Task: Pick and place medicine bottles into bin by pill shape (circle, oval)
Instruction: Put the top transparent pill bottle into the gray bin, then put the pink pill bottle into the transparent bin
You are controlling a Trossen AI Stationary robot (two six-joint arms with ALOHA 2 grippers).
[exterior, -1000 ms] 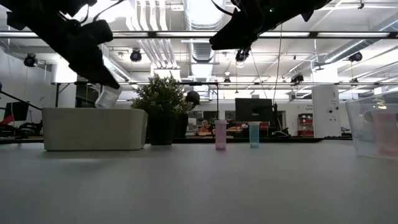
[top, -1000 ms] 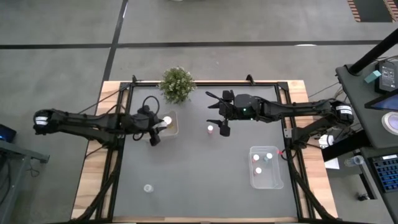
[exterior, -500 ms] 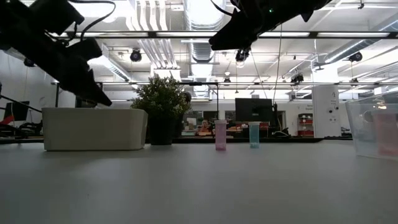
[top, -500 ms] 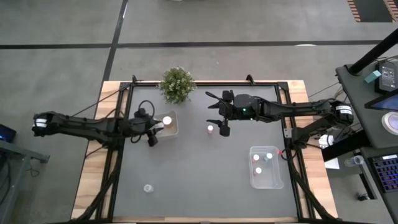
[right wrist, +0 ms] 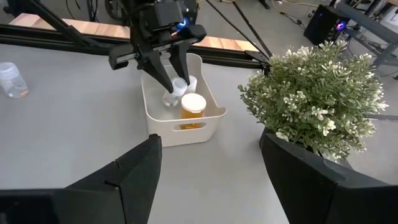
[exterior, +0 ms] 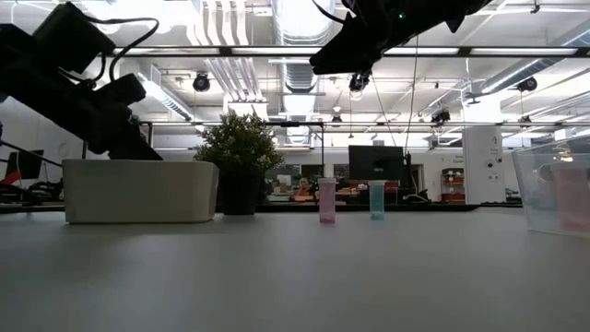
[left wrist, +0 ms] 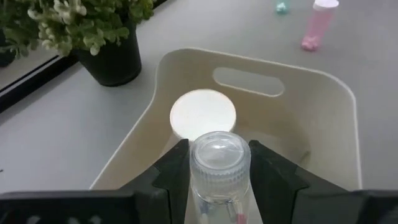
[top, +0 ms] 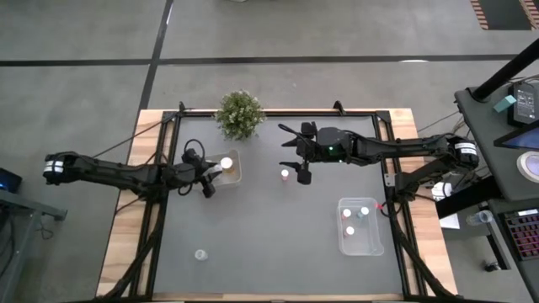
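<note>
Left end effector (left wrist: 214, 171) grips a clear bottle (left wrist: 214, 163) — just over the white bin (left wrist: 336, 118).

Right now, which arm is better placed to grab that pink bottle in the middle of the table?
The right: its open pincer hangs well above the pink bottle, while the left pincer holds a clear bottle over the white bin.

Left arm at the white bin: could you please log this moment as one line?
left gripper: shut on clear bottle | over white plastic bin | right gripper: open, waiting
</note>
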